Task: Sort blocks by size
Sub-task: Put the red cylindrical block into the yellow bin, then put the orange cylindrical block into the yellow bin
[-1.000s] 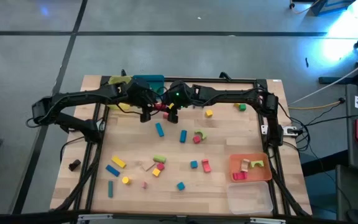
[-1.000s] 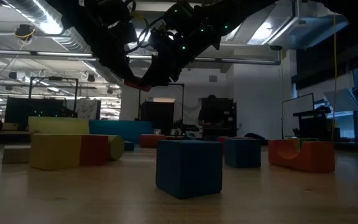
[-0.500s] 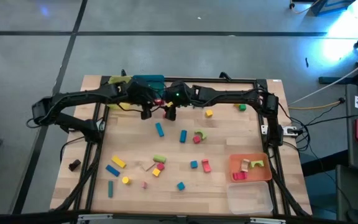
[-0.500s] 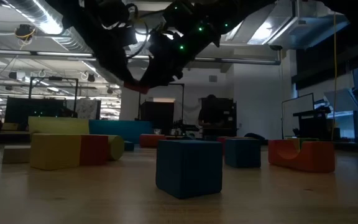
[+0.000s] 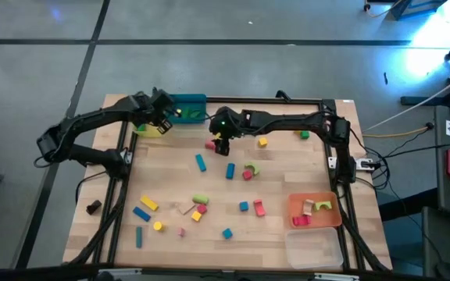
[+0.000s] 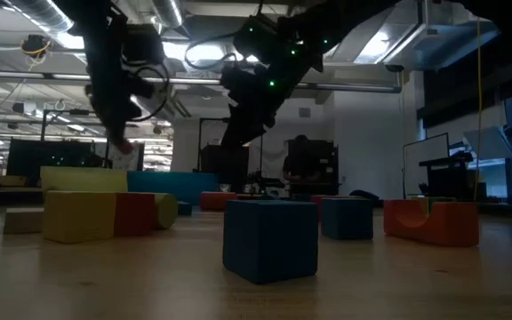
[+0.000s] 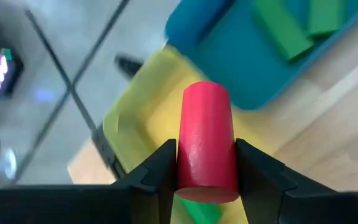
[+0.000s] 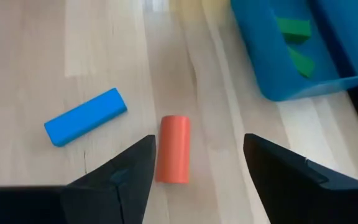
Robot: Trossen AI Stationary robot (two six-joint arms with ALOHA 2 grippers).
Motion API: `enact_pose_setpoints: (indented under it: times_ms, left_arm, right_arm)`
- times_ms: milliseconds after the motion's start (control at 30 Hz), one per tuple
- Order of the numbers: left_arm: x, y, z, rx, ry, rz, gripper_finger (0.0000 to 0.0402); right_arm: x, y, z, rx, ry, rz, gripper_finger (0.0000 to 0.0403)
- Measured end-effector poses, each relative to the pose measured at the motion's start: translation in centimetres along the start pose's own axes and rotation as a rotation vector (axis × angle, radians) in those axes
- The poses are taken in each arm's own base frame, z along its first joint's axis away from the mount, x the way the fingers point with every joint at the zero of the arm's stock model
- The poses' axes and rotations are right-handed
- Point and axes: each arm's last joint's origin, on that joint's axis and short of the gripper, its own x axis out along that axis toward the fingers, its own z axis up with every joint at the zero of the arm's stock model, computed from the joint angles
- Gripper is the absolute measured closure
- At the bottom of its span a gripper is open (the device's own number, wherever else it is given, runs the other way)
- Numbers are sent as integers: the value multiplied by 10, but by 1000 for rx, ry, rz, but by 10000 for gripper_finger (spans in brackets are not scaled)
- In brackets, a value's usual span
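My left gripper [image 5: 162, 119] is at the table's far left, above the yellow tray [image 5: 148, 129], and is shut on a red cylinder [image 7: 207, 140]. It also shows in the low view [image 6: 123, 147], well above the table. My right gripper [image 5: 222, 145] is open and hangs above the table near the far middle. A second red cylinder [image 8: 173, 149] lies on its side on the wood between and beyond the right fingers, which do not touch it. Many coloured blocks lie scattered over the table's middle and near left [image 5: 201, 162]. My left gripper pinches the red cylinder by its curved side [image 7: 185, 168] between its two fingers. The cylinder lies along the fingers, and its free end sticks out past their tips. It is lifted clear, above the yellow tray [image 7: 135, 124].
A teal tray [image 5: 187, 108] with green blocks stands beside the yellow tray at the far edge. An orange tray [image 5: 315, 211] with several blocks and a clear tray [image 5: 313, 248] stand at the near right. A blue bar [image 8: 86, 116] lies beside the second cylinder.
My left gripper has gone from the far middle, close beside my right gripper, toward the table's far left corner with the red cylinder, and now hangs over the yellow tray. My right gripper has stayed about where it was.
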Motion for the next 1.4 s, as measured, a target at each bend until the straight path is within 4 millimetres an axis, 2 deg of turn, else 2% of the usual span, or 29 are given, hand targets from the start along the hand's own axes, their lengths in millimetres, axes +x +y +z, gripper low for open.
enact_pose_setpoints:
  times_ms: [133, 433, 633, 800, 1000, 1133, 1300, 1400]
  left_arm:
    - [4, 6, -4, -51, 50, 10, 272]
    - [8, 10, -4, -177, 61, 22, 215]
    - [8, 9, -3, -174, 62, 5, 191]
    - [7, 5, -2, -151, 50, -91, 189]
    - [2, -7, 7, -95, -42, -250, 188]
    - [-4, -16, 13, -27, -124, -349, 188]
    - [-13, -29, 17, 83, -204, -464, 188]
    - [-18, -37, 16, 190, -237, -554, 188]
  right_arm:
    - [10, 1, -7, -1, 9, 1, 160]
    - [32, 3, -19, -3, 55, 15, 160]
    - [44, 5, -30, -2, 105, 50, 160]
    - [52, 6, -33, -2, 109, 55, 160]
    - [68, 8, -44, 0, 140, 68, 163]
    - [71, 8, -43, -1, 117, 57, 197]
    - [71, 7, -39, -3, 79, 38, 276]
    - [71, 6, -37, -3, 72, 37, 278]
